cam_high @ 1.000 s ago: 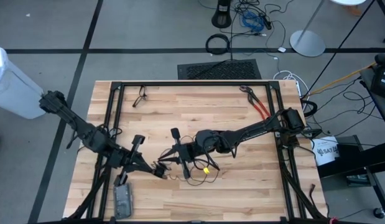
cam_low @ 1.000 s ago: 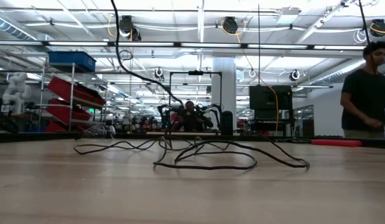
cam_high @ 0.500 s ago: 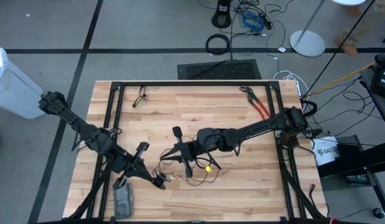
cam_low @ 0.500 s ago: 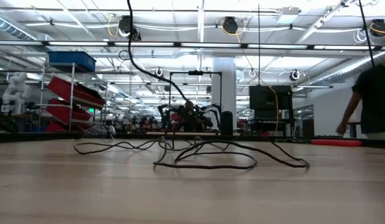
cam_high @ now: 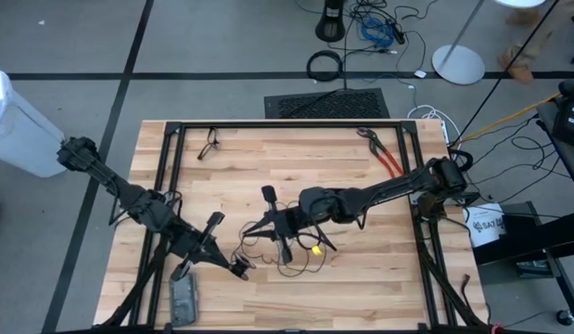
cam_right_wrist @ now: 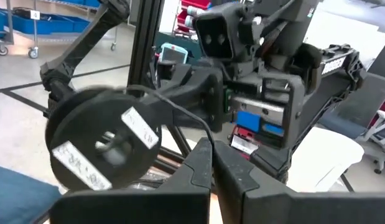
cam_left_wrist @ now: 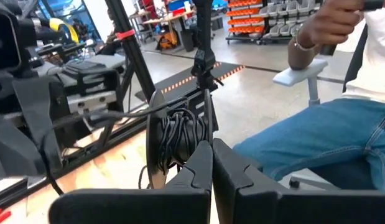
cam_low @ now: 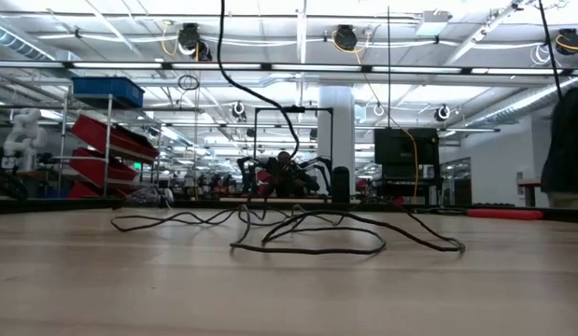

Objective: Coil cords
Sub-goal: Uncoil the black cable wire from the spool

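Observation:
The thin black cord lies in loose loops on the wooden table (cam_high: 291,263) (cam_low: 307,238). One strand rises from the loops (cam_low: 256,89). My left gripper (cam_high: 241,268) (cam_left_wrist: 211,155), near the front edge, is shut at a black reel (cam_right_wrist: 99,146) (cam_left_wrist: 180,134) wound with cord. My right gripper (cam_high: 248,230) (cam_right_wrist: 211,158), mid-table, is shut on the cord and points level toward the reel. My left gripper meets the black reel at its lower edge (cam_left_wrist: 198,152), coming at it about level; its own fingertips hide the exact spot. The reel stands upright beyond the fingers, clear of the table. My right gripper pinches one strand of the cord (cam_right_wrist: 208,135) between its two fingertips, level, from the table's right. The strand arcs slack from the fingers across to the reel.
Red-handled pliers (cam_high: 387,156) lie at the far right and a small dark object (cam_high: 210,144) at the far left. A grey flat object (cam_high: 184,299) sits at the near left. A black frame (cam_high: 287,123) rims the table. A seated person (cam_left_wrist: 316,137) is close by.
My right gripper has risen a little and drawn back toward the table's right with the cord; the raised strand has swung sideways with it. My left gripper has turned and edged toward the near edge with the reel. The loops on the table have stayed put.

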`<state>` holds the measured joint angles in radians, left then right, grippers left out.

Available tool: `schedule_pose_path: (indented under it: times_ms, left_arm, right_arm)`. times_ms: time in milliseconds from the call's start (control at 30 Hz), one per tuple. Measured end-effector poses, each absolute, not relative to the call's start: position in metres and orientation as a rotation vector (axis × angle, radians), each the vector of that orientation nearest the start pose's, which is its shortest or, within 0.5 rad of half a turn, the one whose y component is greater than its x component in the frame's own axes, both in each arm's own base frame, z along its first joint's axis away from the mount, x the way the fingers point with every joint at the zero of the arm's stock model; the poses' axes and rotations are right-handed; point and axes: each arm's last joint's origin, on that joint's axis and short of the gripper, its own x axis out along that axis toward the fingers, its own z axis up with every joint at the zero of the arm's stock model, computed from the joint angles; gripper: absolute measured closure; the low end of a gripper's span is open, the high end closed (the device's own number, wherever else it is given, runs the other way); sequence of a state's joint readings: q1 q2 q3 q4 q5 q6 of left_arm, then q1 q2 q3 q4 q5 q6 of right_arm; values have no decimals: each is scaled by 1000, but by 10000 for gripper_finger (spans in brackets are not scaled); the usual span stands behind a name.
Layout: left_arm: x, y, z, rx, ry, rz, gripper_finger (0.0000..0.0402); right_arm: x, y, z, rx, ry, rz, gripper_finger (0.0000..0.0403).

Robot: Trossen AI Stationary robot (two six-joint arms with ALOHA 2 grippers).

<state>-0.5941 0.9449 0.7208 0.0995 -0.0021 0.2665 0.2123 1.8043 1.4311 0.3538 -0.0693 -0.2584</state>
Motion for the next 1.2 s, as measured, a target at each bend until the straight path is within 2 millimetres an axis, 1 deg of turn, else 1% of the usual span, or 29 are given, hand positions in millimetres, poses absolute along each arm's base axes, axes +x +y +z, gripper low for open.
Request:
schedule_pose_path:
  times_ms: [133,267,467,667,867,1200]
  left_arm:
    - [175,-117,307,309,77,-565,401]
    - [171,-112,310,292,88,-498,401]
    - [159,-103,320,274,44,-475,401]
    - [152,-97,326,267,19,-440,401]
    - [149,-93,329,296,5,-381,401]
    - [149,-93,337,263,-73,-367,401]
  right_arm:
    - [415,94,328,-271,-9,277,403]
    - [406,99,334,-326,23,211,403]
    - [385,109,348,-382,91,155,403]
    - [367,121,360,-390,108,190,403]
    - [362,129,357,-404,151,227,403]
    - [360,125,343,-432,290,245,403]
